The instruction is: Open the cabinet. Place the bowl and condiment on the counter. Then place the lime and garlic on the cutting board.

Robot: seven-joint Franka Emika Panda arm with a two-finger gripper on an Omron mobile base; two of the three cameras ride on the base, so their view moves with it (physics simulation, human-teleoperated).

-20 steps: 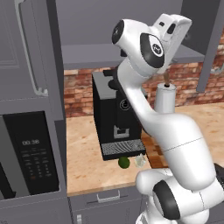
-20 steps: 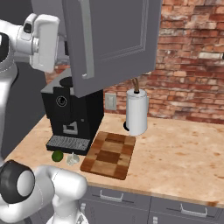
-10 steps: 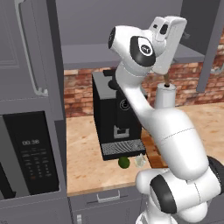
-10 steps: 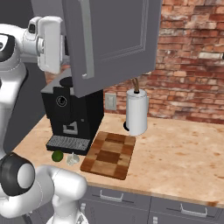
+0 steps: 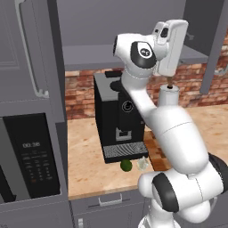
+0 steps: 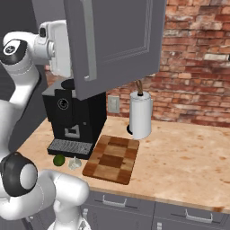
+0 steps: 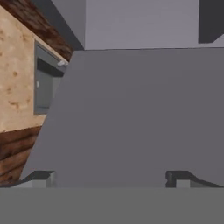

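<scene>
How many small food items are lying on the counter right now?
2: the lime and the garlic lie side by side on the counter in front of the coffee machine, left of the cutting board. Others may be hidden.

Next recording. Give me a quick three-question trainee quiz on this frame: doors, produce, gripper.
1. True or false: the cabinet door nearest the right base camera is swung open.
2. The lime and garlic lie: A) on the cutting board; B) on the counter in front of the coffee machine; C) inside the cabinet.
3. Fill in: in the hand view, the gripper has its jaws ____, with nothing between them.

Key: 1 true; 2 B; 3 open.
</scene>
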